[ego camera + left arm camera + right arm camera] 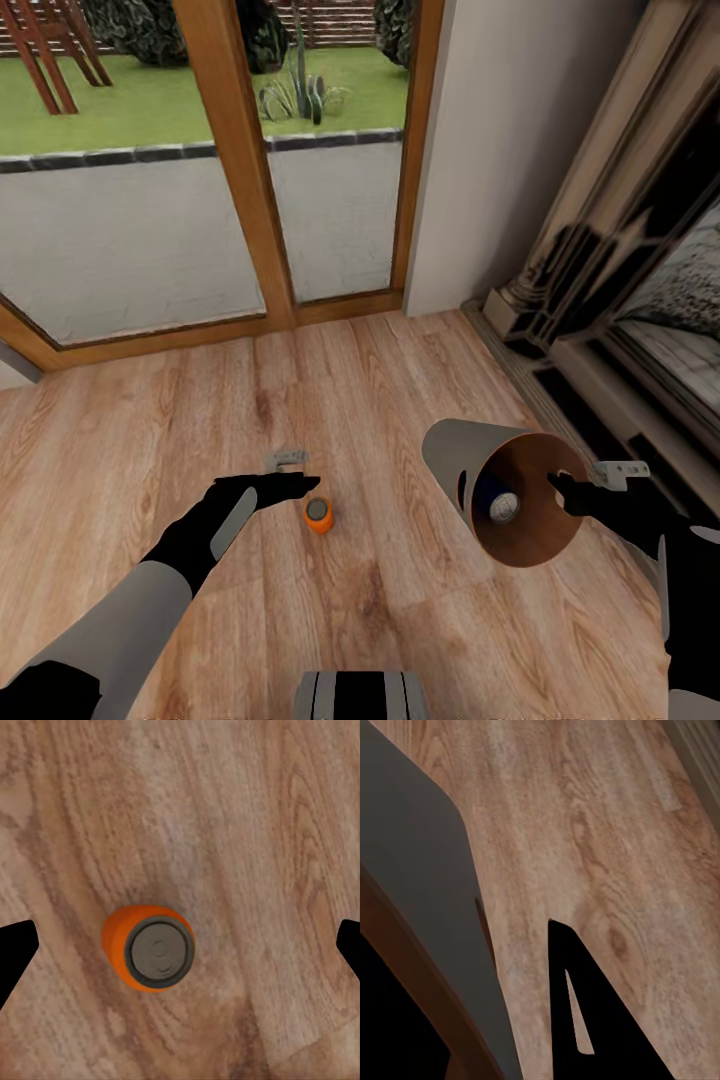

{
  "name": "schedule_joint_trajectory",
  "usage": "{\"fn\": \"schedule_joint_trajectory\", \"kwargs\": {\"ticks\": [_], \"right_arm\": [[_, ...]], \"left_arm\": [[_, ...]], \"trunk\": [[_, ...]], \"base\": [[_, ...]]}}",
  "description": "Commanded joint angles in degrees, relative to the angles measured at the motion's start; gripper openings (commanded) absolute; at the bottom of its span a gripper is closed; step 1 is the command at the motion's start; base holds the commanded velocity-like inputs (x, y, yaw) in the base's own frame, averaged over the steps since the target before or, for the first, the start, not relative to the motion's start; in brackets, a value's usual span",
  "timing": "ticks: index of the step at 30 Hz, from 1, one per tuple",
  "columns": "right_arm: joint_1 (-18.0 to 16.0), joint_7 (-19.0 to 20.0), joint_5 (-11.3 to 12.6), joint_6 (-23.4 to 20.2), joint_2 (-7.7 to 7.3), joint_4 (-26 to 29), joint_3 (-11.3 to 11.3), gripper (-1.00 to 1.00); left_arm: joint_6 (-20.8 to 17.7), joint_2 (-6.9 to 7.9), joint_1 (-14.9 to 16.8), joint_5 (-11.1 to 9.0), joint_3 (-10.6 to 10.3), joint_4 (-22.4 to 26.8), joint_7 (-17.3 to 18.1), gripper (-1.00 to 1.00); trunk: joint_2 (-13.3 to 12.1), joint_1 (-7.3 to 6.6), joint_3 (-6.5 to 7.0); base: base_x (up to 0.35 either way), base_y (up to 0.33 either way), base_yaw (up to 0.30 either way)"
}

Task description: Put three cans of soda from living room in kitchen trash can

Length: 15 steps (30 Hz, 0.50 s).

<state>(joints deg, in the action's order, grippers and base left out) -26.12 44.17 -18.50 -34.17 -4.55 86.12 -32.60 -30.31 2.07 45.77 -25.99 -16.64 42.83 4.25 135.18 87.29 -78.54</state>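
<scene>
An orange can of soda (319, 514) stands upright on the wood floor (150, 430), in the lower middle of the head view. The left tool (300, 487) hangs just over it with its two fingers wide apart; in the left wrist view the can (149, 947) lies between the black fingertips (15, 949), which do not touch it. The right tool (562, 490) holds the grey trash can (505, 490) by its rim, tilted so the brown inside faces the camera. Inside it one dark can (497, 503) with a grey top is visible. A fireplace (600, 300) stands at the right edge, and a glass door (150, 150) at the upper left.
</scene>
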Motion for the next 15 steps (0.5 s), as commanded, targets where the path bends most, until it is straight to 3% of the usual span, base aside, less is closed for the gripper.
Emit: {"fn": "schedule_joint_trajectory", "kwargs": {"ticks": [1,10,15], "right_arm": [[-0.1,0.6,0.1,-0.4,0.03,0.1,-0.1,-1.0],[0.0,0.5,0.1,-0.4,0.07,0.1,1.2,-1.0],[0.1,0.5,0.2,-0.4,0.22,0.1,1.3,-1.0]], "left_arm": [[-0.2,0.05,0.0,-0.1,-0.1,0.1,0.0,1.0],[-0.2,0.04,0.0,0.0,-0.1,0.1,0.1,1.0],[-0.1,-0.03,0.0,-0.1,-0.1,0.1,0.1,1.0]], "trunk": [[0.4,0.21,-0.3],[4.0,2.18,-2.62],[4.0,2.18,-2.98]], "base": [[0.003,0.0,0.0],[0.0,0.0,0.0],[0.0,0.0,0.0]]}}
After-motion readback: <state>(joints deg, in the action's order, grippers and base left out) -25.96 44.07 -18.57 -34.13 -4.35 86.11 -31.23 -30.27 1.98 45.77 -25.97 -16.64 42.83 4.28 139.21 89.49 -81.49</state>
